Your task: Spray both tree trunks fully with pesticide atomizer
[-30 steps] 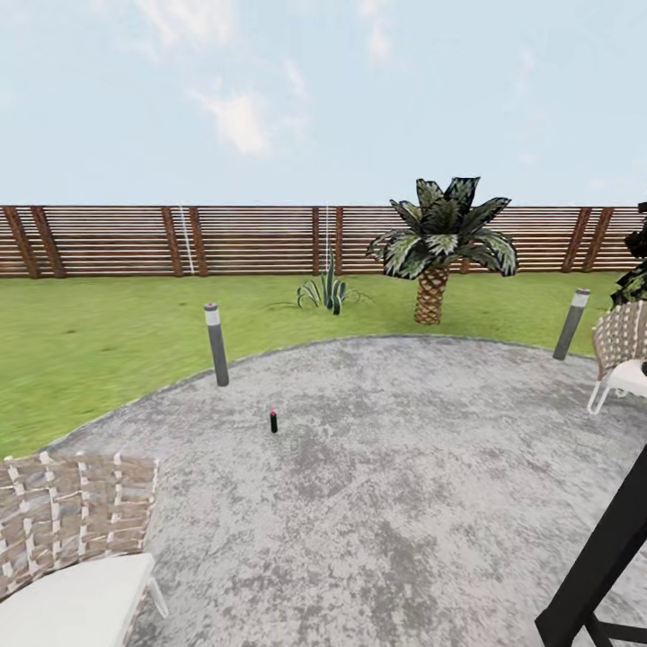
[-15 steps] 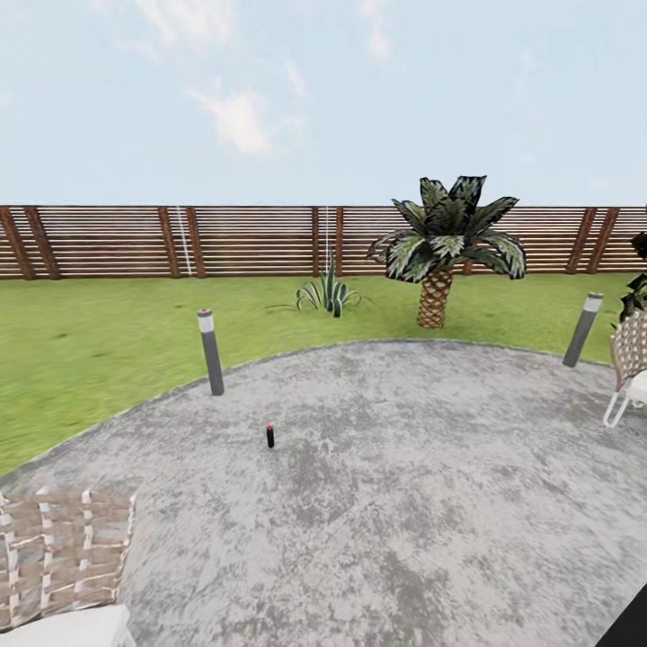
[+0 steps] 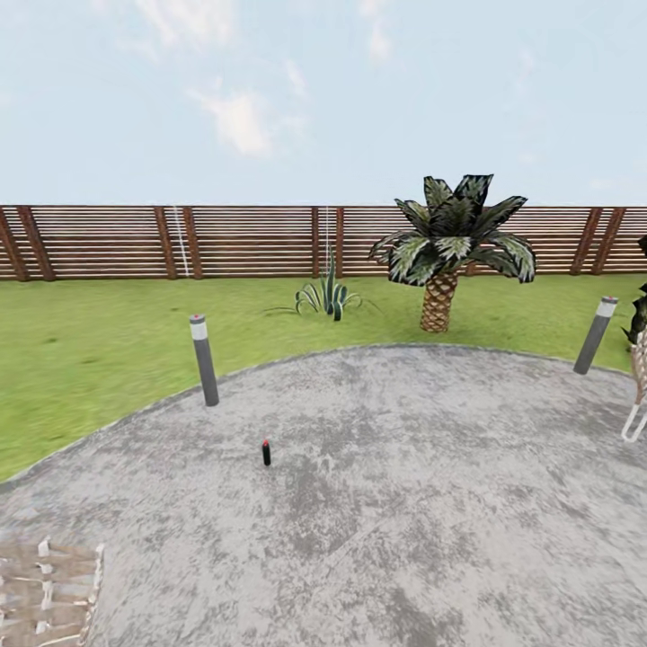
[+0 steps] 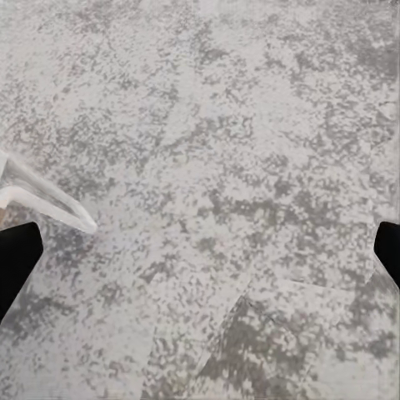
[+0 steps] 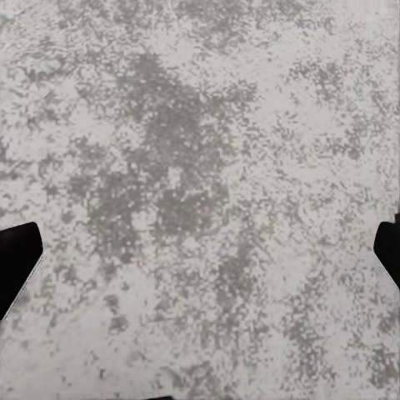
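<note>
Dark pesticide atomizer (image 3: 266, 452) upright on floor (image 3: 431, 467), no gripper near.

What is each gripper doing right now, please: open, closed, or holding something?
Left gripper: open, holding nothing, above the paved floor.
Right gripper: open, holding nothing, above the same paving.

The floor (image 3: 404, 503) is showing mottled grey, ringed by green grass (image 3: 81, 359). Behind the grass, a brown slatted fence (image 3: 243, 241) is standing. On the floor, the pesticide atomizer (image 3: 266, 453) is looking dark, apparently red-topped.
</note>
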